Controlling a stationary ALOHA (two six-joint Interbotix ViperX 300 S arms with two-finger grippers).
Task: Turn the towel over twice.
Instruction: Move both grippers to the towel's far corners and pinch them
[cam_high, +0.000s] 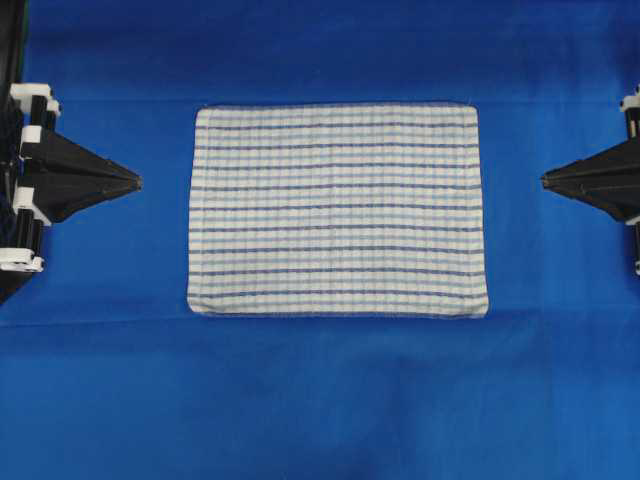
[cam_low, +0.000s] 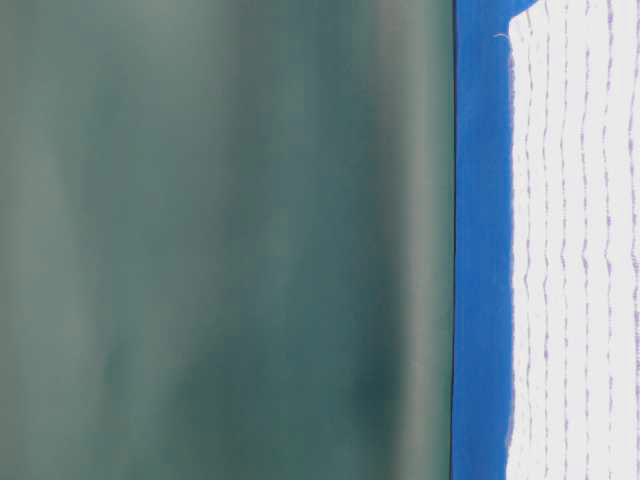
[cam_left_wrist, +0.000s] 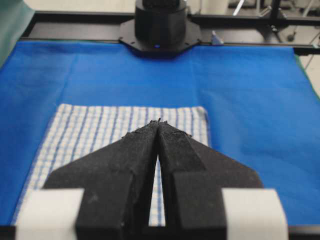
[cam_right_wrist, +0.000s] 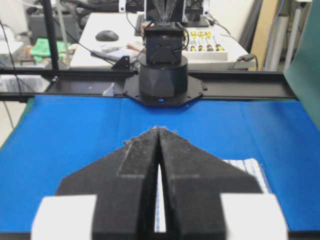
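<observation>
At the left edge of the overhead view, the left black claw (cam_high: 137, 183) is clenched with its tips together, grasping nothing and staying apart from the cloth. In the middle, the rectangular white woven towel with dark and light blue stripes (cam_high: 337, 210) lies flat on the plain blue covering of the desk (cam_high: 320, 400). At the right edge, the right black claw (cam_high: 544, 181) is clenched too, also empty.
</observation>
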